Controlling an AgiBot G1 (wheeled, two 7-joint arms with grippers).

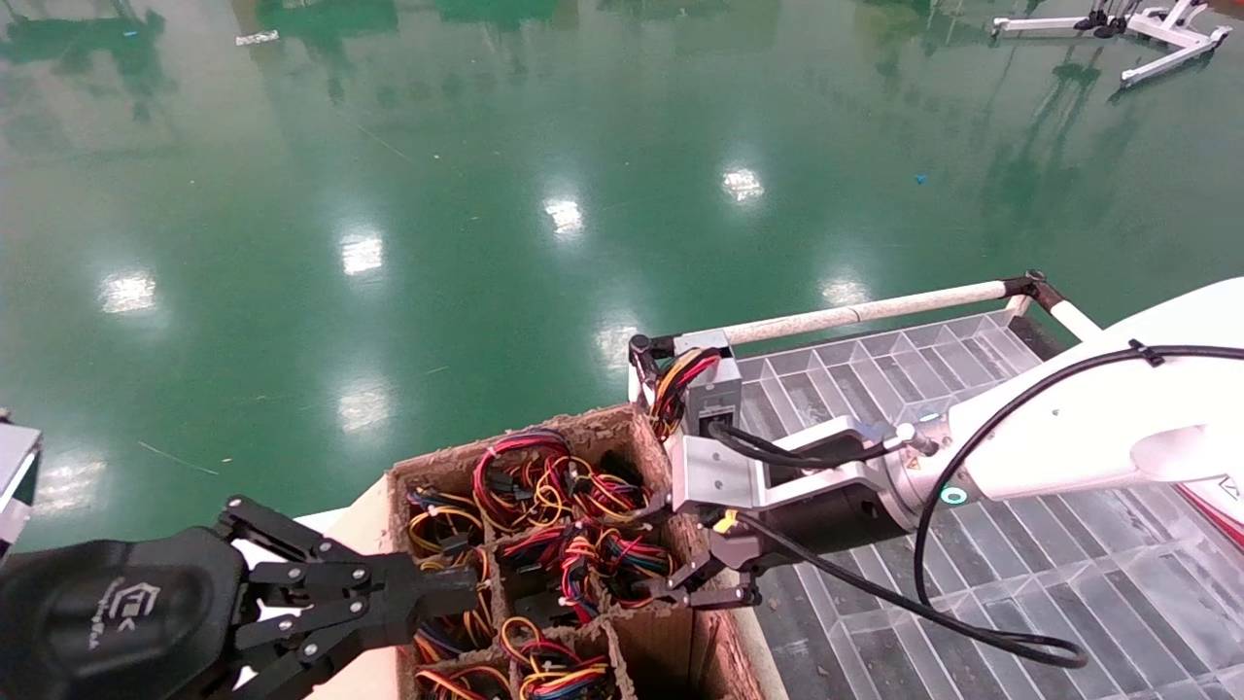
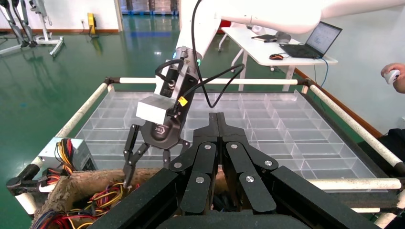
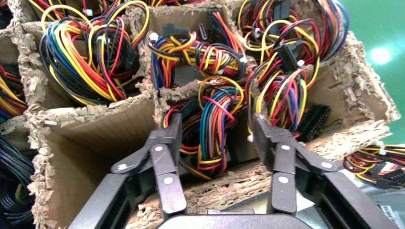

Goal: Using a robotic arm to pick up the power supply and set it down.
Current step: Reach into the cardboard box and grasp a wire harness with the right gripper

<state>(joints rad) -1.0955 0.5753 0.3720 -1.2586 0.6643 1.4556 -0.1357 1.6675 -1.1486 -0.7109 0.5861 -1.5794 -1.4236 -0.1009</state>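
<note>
A compartmented cardboard box (image 1: 442, 465) holds several power supplies, showing mostly as bunches of red, yellow, orange and black wires (image 1: 530, 481). My right gripper (image 1: 663, 552) hangs open over a compartment at the box's right edge. Its fingers (image 3: 172, 136) stand on either side of a multicoloured wire bundle (image 3: 215, 121) without touching it; a dark body shows under the wires. One grey power supply (image 1: 711, 387) stands outside the box, on the far left corner of the clear tray. My left gripper (image 1: 466, 583) is shut and empty, its tip over the box's near left side.
A clear plastic divider tray (image 1: 972, 389) lies to the right of the box, framed by white rails (image 1: 875, 311). Green floor lies beyond. In the left wrist view a desk with a laptop (image 2: 315, 40) stands behind, and a person's hand (image 2: 394, 74) shows nearby.
</note>
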